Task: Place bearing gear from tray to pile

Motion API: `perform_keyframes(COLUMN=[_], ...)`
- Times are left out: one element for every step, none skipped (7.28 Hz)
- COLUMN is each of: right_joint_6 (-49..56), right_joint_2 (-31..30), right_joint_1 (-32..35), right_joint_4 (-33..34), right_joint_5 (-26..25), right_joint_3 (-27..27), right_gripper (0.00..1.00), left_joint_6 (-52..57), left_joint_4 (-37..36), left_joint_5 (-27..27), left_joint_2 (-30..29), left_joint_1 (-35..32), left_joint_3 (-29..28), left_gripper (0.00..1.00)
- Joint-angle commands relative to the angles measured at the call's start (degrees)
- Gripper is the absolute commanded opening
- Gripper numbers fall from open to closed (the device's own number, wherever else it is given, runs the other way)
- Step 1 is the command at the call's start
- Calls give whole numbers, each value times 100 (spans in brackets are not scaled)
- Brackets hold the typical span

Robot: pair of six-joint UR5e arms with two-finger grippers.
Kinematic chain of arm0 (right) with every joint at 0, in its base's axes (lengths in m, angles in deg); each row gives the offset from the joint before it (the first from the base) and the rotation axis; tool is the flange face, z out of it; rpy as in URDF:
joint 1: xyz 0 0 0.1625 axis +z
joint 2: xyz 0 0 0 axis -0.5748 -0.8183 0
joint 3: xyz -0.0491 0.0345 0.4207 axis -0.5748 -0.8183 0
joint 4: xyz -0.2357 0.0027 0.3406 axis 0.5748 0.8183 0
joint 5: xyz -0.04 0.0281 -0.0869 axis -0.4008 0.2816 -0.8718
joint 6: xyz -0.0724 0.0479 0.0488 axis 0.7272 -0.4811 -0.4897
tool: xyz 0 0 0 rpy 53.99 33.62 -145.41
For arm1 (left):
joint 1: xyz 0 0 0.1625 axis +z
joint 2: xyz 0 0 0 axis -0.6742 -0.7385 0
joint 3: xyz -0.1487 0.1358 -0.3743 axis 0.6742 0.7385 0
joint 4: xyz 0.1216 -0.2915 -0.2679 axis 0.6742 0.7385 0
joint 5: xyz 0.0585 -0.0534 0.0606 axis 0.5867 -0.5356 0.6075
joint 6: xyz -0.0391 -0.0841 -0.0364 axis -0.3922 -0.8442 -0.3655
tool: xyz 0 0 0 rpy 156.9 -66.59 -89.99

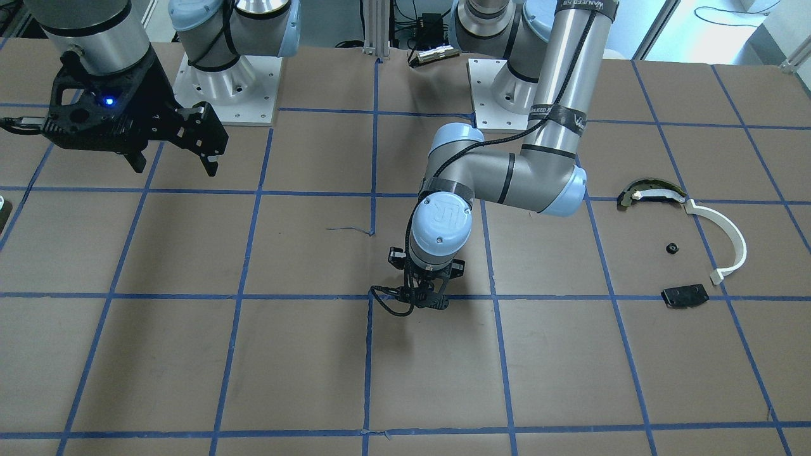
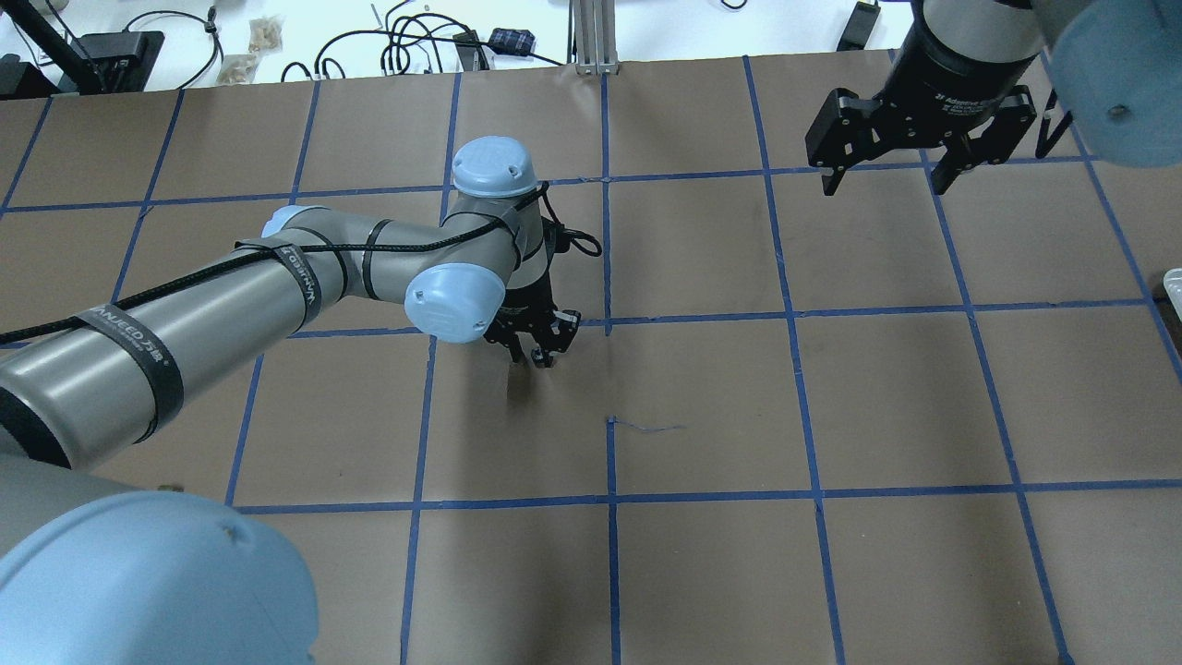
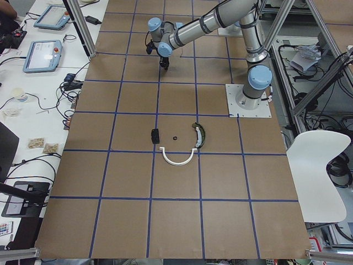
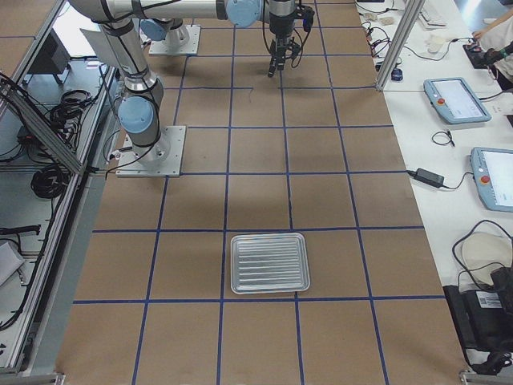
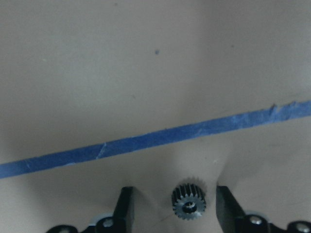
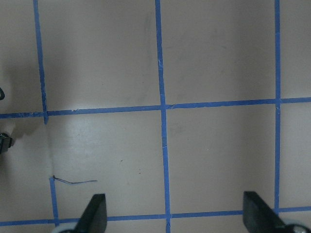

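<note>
Roughly halfway. Got bearing gear point(image 5: 189, 204) off tray point(image 4: 269, 263), parked on table point(image 1: 190, 354) between spread fingers point(image 5: 125, 206) of left hand point(image 2: 534, 358), unclamped. Still gotta grab it, haul to pile point(image 1: 673, 247).

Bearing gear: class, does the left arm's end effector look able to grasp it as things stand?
Likely yes. The bearing gear lies on bare table between the left end effector's open fingers, with a gap on each side and nothing blocking it.
</note>
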Motion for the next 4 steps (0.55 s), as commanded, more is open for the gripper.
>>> perform_keyframes(right_joint_6=[-4, -4, -22, -22], right_joint_2=[0, 0, 0, 9], right_joint_1=[-9, 0, 0, 0], right_joint_4=[22, 40, 23, 57], right_joint_5=[-4, -5, -5, 13], right_joint_3=[0, 0, 0, 0], right_gripper=[100, 100, 100, 100], left_joint_6=[-13, -13, -4, 66], left_joint_4=[85, 76, 137, 364], left_joint_5=[4, 4, 39, 109], left_joint_2=[69, 104, 191, 314], left_joint_1=[-5, 4, 74, 301], left_joint_3=[-9, -9, -96, -262], left_gripper=[0, 0, 0, 0])
